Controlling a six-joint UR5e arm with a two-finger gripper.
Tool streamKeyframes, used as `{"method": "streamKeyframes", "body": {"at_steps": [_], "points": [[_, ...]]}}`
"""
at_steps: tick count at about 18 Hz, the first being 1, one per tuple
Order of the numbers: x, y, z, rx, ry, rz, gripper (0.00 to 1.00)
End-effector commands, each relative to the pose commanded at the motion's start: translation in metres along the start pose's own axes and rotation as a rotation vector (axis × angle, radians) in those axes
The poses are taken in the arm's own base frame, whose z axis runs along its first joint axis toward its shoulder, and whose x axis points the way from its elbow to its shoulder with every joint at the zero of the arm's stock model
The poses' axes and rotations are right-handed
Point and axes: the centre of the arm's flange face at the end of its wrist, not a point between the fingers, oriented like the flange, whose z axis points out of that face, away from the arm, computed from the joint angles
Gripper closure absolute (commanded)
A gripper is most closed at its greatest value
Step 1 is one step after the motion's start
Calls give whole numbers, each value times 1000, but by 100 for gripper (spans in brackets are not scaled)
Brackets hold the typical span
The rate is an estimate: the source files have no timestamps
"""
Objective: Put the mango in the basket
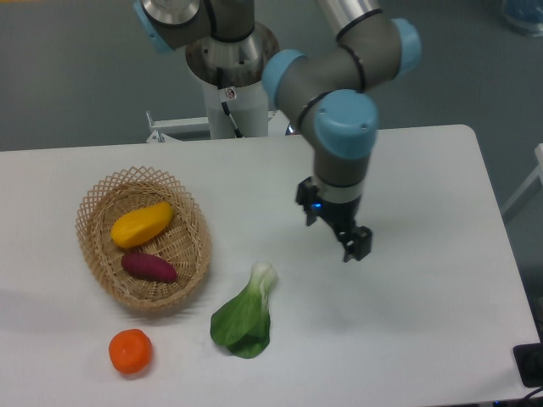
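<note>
The yellow-orange mango [142, 224] lies inside the tan wicker basket [95, 256] at the left of the table, next to a dark purple sweet potato [149, 266]. My gripper [355, 246] hangs over the middle of the table, far to the right of the basket, and holds nothing. Its fingers are dark and stand wide open.
A green bok choy [245, 313] lies on the table in front of the basket. A round orange tangerine [131, 351] sits near the front left edge. The arm's base [229, 59] stands behind the table.
</note>
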Motion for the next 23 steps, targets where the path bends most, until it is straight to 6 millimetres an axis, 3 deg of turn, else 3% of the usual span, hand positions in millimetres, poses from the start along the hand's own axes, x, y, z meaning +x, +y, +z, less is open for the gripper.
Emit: {"method": "streamKeyframes", "body": {"at_steps": [6, 13, 23], "points": [[-24, 10, 6, -50, -4, 15, 0], [-34, 44, 11, -51, 0, 25, 0], [-35, 44, 16, -53, 3, 25, 0]]}}
